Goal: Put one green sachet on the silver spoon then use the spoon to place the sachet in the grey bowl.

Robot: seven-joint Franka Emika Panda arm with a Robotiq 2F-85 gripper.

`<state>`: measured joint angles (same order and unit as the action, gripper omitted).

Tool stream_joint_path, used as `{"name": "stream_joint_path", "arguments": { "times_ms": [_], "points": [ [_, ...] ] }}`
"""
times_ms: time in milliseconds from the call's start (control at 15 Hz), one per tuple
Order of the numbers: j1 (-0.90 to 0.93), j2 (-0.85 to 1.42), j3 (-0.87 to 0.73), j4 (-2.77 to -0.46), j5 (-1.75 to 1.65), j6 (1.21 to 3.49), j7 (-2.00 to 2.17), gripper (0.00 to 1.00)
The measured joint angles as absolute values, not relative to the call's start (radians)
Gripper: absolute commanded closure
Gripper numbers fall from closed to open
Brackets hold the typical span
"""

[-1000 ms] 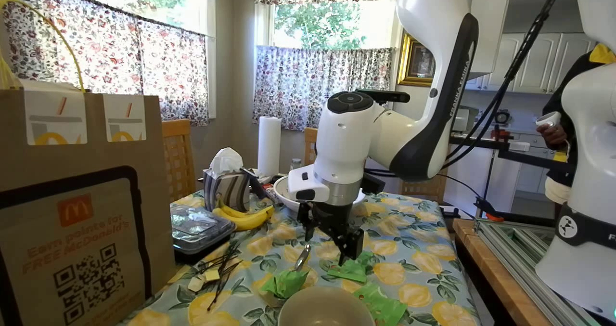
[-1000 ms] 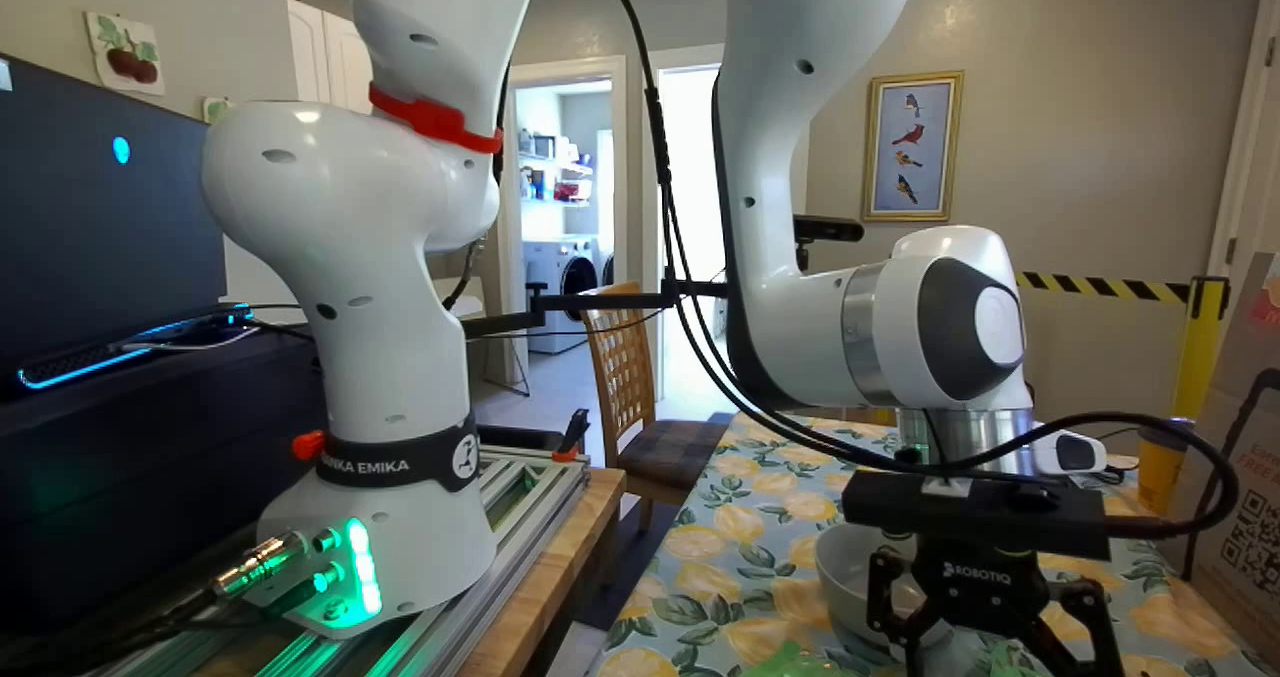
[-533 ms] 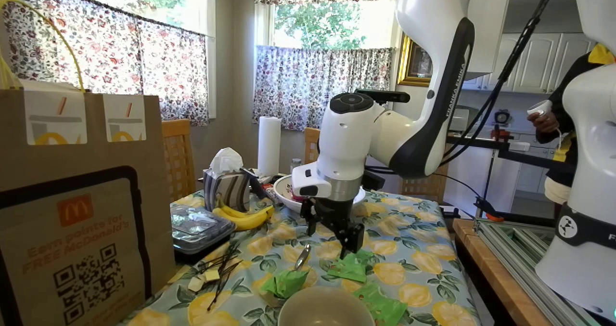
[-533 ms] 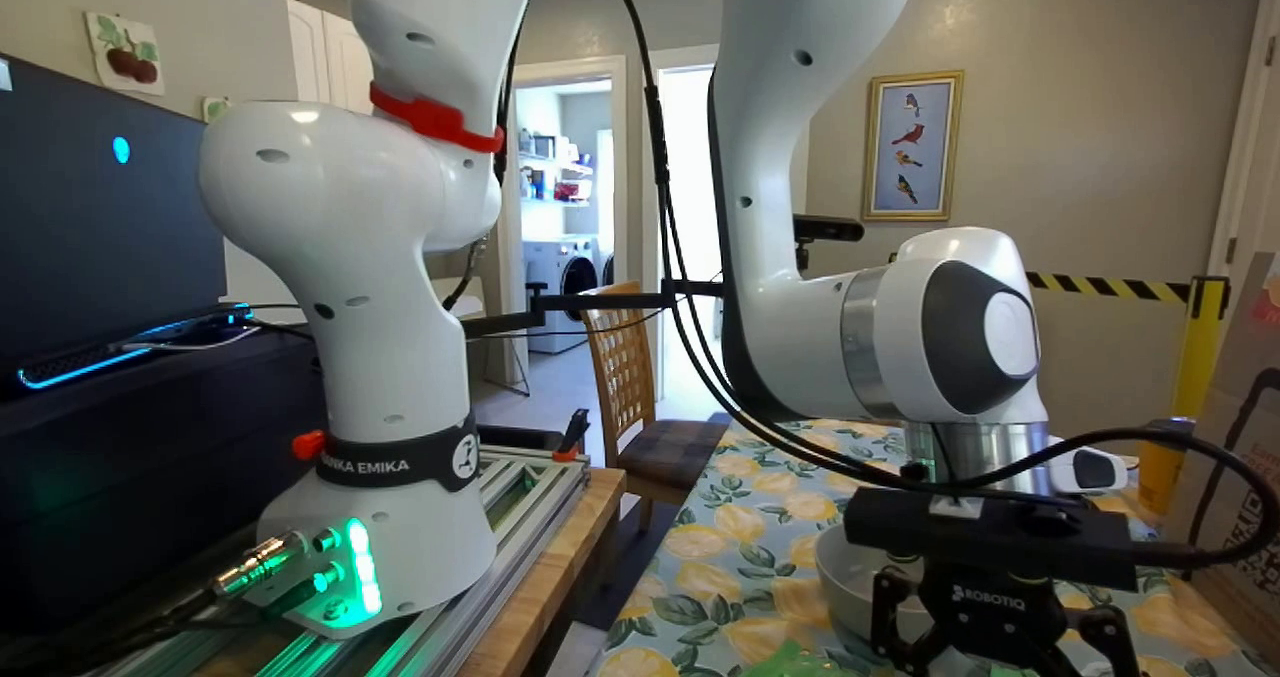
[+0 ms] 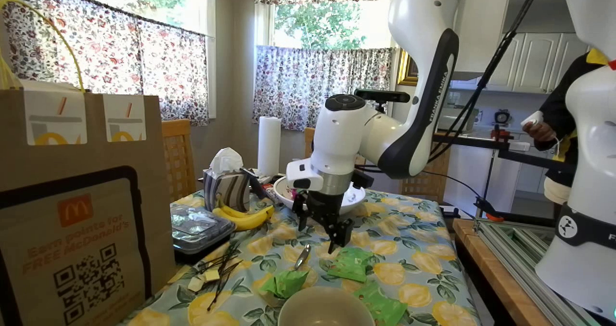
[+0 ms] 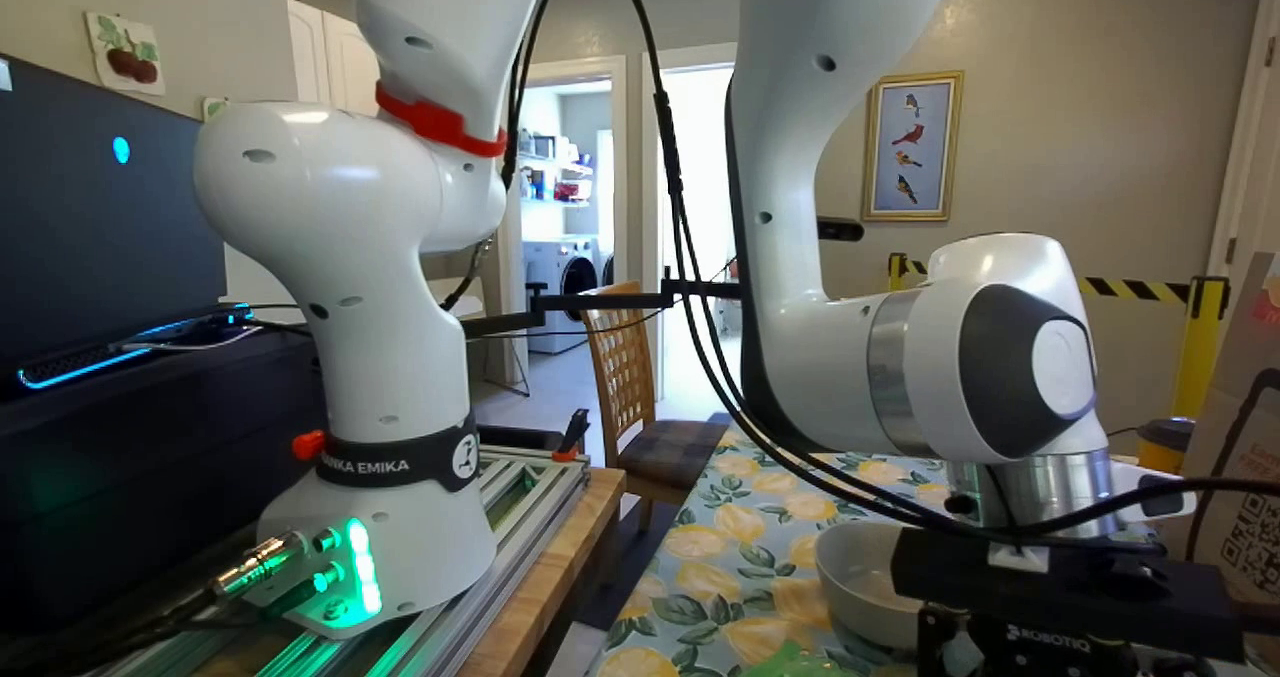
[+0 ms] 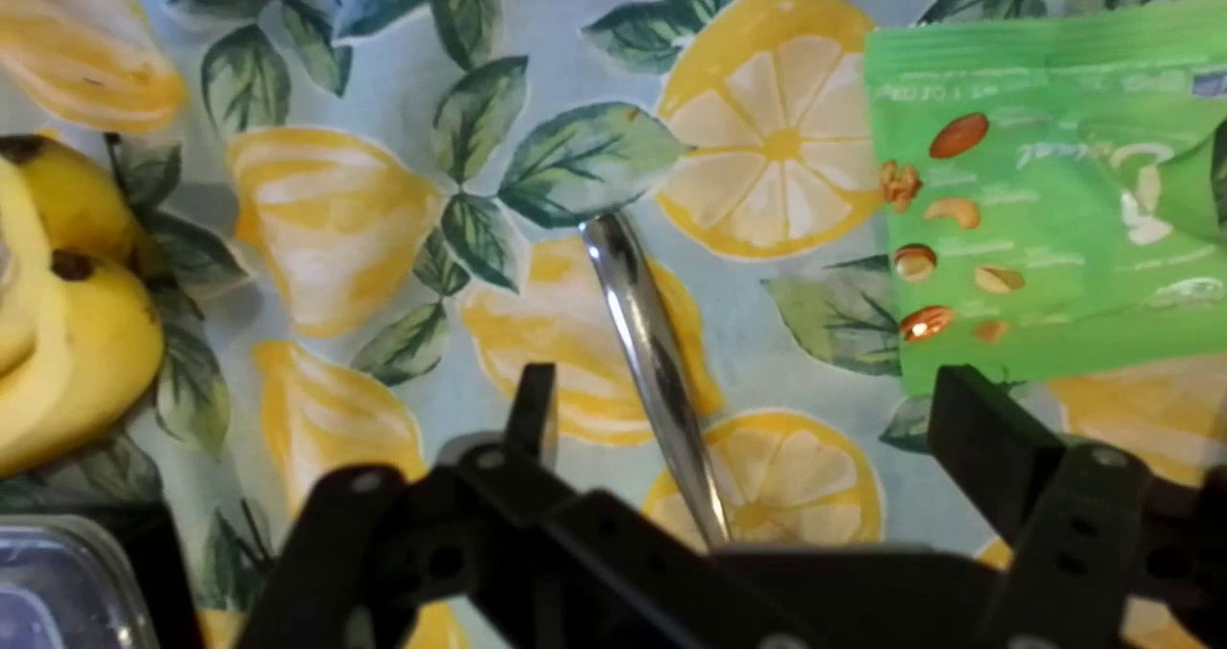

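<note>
Lemon-printed tablecloth (image 5: 414,239) is seen beneath the gripper (image 7: 748,390), whose fingers (image 7: 532,409) are spread wide apart. Near the grey bowl (image 5: 326,302), 3 green sachets (image 5: 350,267) are laid out; in an exterior view, the silver spoon (image 5: 302,257) is partly hidden by 1 of them.

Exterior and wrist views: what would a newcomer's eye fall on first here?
First, probably, the large white robot arm, looming over the lemon-print tablecloth in both exterior views, then the brown McDonald's bag at the left of an exterior view. Next, bright green sachets stand out near the grey bowl. In the wrist view, the shiny spoon handle catches the eye, seen between the jaws of the open gripper.
</note>
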<state>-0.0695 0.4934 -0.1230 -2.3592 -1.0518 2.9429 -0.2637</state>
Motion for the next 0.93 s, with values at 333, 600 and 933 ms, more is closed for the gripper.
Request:
{"name": "stream_joint_path", "arguments": {
  "times_ms": [333, 600, 933],
  "points": [
    [-0.14, 0.562, -0.099, -2.326, -1.046, 3.093, -0.334, 0.0],
    [-0.21, 0.621, -0.033, -2.306, -1.04, 3.122, -0.388, 0.0],
    [-0.286, 0.658, 0.05, -2.286, -1.023, 3.116, -0.418, 0.0]
  ]
}}
